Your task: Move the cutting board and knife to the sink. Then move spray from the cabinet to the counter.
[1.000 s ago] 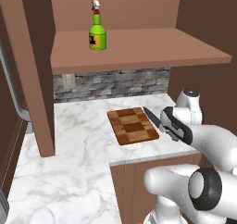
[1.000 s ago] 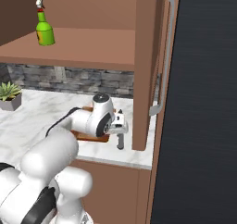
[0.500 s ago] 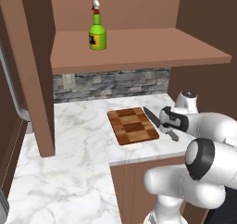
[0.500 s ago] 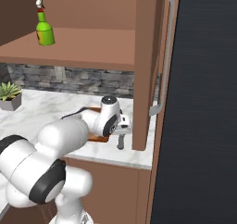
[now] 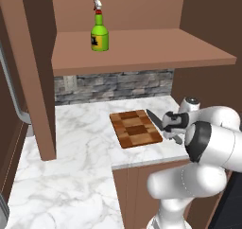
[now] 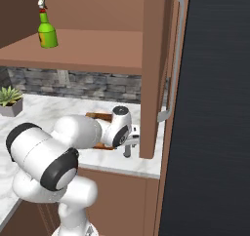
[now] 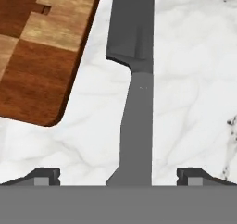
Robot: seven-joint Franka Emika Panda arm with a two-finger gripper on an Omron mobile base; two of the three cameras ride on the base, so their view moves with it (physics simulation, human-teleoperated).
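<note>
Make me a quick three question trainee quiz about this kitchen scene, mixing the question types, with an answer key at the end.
1. True or false: the claw is closed on the knife.
2. Where is the spray standing? A) on the counter B) on the cabinet shelf C) on the cutting board
3. Fill in: in the hand view, the knife's handle lies between the two open ______.

Key:
1. False. The claw is open, with a fingertip on either side of the handle.
2. B
3. fingertips
</note>
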